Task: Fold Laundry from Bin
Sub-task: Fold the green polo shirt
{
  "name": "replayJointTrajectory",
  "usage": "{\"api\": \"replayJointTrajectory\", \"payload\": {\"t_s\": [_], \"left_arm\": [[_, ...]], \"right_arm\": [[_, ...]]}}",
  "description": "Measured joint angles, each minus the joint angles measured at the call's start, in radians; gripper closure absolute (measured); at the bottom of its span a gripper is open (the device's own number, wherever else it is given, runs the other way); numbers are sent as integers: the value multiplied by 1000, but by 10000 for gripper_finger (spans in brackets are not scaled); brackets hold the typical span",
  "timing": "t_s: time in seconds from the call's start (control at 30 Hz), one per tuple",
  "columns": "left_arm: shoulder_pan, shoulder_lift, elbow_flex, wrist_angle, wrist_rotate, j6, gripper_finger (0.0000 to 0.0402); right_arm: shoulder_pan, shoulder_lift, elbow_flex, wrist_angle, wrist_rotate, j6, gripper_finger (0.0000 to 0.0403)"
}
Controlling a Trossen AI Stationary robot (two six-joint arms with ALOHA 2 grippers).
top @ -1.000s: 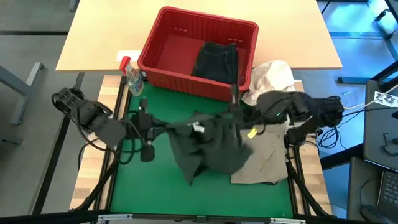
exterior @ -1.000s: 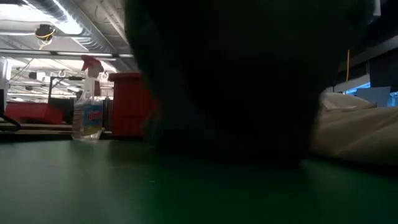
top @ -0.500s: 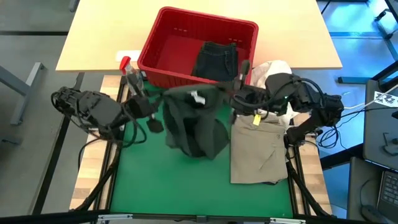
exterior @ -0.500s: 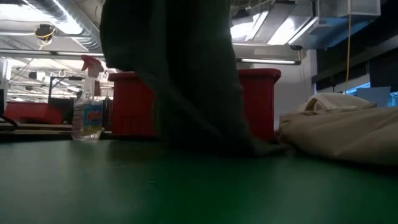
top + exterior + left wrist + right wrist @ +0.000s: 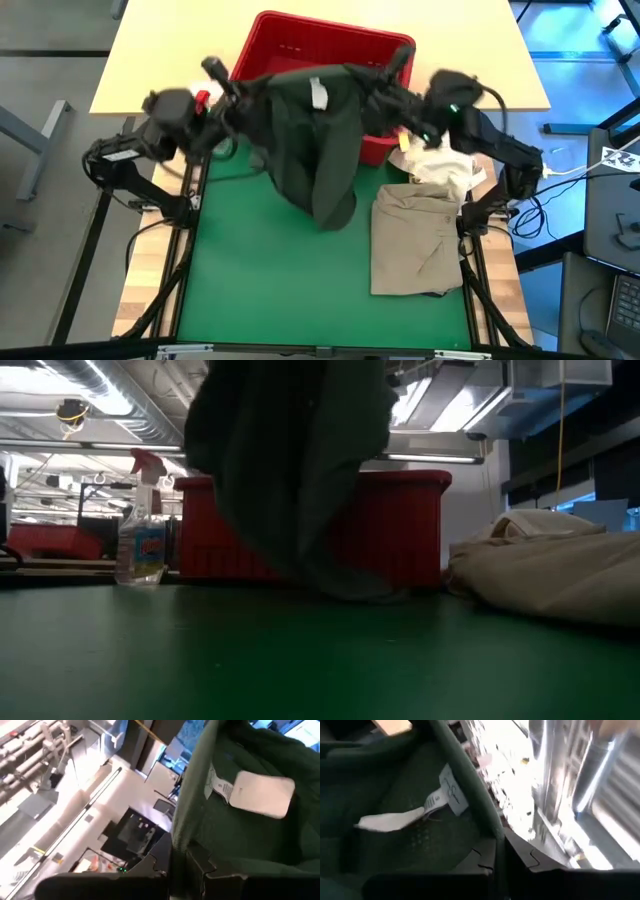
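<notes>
Laundry-wise, I've got one dark charcoal soft garment [image 5: 315,140] strung up between both arms. It hangs over the far end of the green mat surface [image 5: 270,290], right in front of the red slotted plastic bin [image 5: 290,40], with its lowest fold about at mat level in the low view.

The folded khaki-beige garment [image 5: 415,245] lies nearer me on the right.

My worry: each side pinches only a thin bit of the hem near the white label [image 5: 318,93]. If the fabric slips from either side, everything drops in a heap, maybe over the bin rim.

Left gripper [image 5: 237,92] and right gripper [image 5: 385,82] are both raised level, jaws clamped on the garment's top edge.
</notes>
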State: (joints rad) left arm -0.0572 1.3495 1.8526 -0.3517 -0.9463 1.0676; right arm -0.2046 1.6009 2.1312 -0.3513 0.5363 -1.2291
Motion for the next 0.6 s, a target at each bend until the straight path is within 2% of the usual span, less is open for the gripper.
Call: {"api": "replayJointTrajectory", "payload": {"t_s": [0.07, 0.13, 0.2, 0.27, 0.33, 0.47, 0.53, 0.6], "left_arm": [[82, 0, 0, -9, 47, -26, 384], [153, 0, 0, -47, 81, -101, 384], [203, 0, 0, -144, 127, -213, 384], [234, 0, 0, -271, 217, -365, 384], [256, 0, 0, -404, 360, -562, 384], [251, 0, 2, -633, 773, -887, 384], [208, 5, 4, -671, 974, -988, 384], [151, 11, 4, -654, 1116, -1048, 384]], "right_arm": [[-63, 15, 1, -20, -24, 87, 384], [-122, 20, 1, -113, -95, 237, 384], [-153, 21, 2, -236, -186, 408, 384], [-177, 18, 3, -362, -271, 578, 384], [-183, 10, 3, -482, -369, 702, 384], [-134, -9, 3, -656, -526, 828, 384], [-83, -23, 5, -704, -562, 841, 384], [-22, -27, 44, -757, -596, 851, 384]]}}
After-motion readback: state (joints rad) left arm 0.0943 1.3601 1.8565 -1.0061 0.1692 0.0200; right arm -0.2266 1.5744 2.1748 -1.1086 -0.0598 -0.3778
